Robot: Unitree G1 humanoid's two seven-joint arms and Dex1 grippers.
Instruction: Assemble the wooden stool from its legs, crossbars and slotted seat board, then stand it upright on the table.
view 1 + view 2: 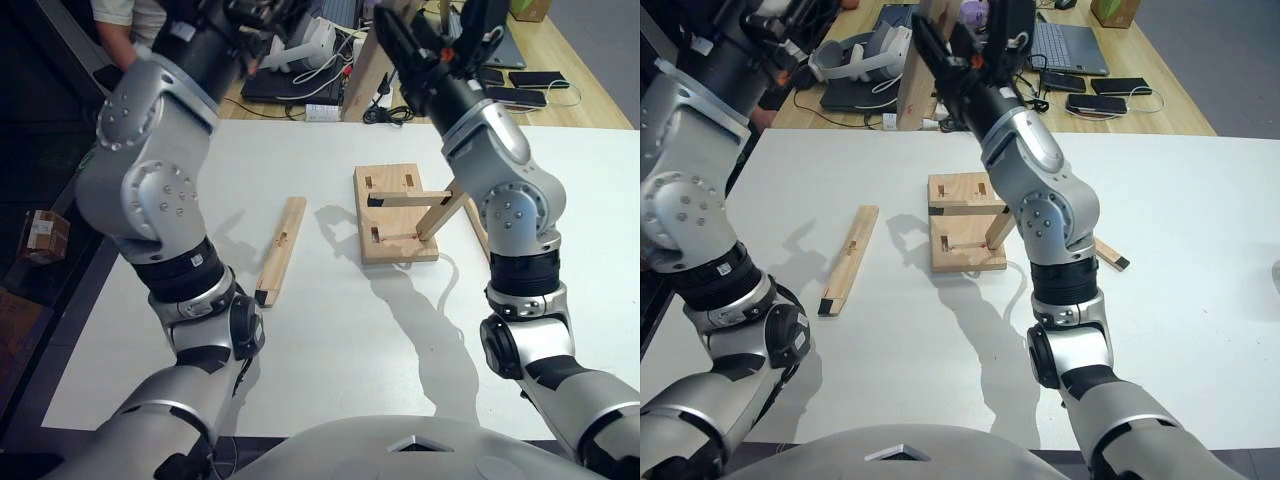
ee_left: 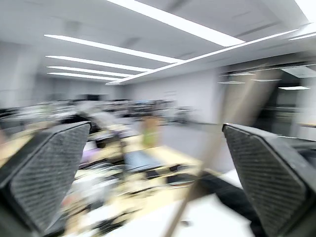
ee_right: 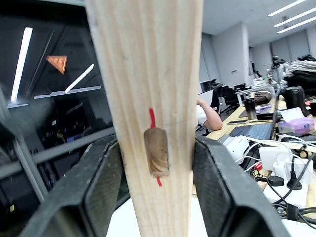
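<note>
Clamped between the right gripper's (image 3: 156, 163) black ribbed pads (image 3: 106, 187) is a pale wooden stool leg (image 3: 148, 74). It is held upright and raised off the table, with a red-marked mortise (image 3: 156, 153) facing the wrist camera. From the head, this gripper is high at 12 o'clock, beyond the table's far edge.

Largest is the white table (image 1: 330, 350). The left gripper (image 2: 158, 173) is raised at 11 o'clock, its two ribbed fingers (image 2: 49, 173) spread wide with nothing between them.

A square, slotted, light-wood seat board (image 1: 398, 250) lies flat near the table's centre. One wooden leg (image 1: 443, 212) stands in it at the board's 4 o'clock corner, leaning away to the right. A thin wooden crossbar (image 1: 410, 200) runs from that leg across the board toward 9 o'clock.

At 9 o'clock from the board, well apart, a loose slotted wooden leg (image 1: 280, 250) lies flat, its long axis running from 1 toward 7 o'clock.

At the board's 3 o'clock lies a wooden leg with a dark end (image 1: 1108, 254), partly hidden by the right forearm.
</note>
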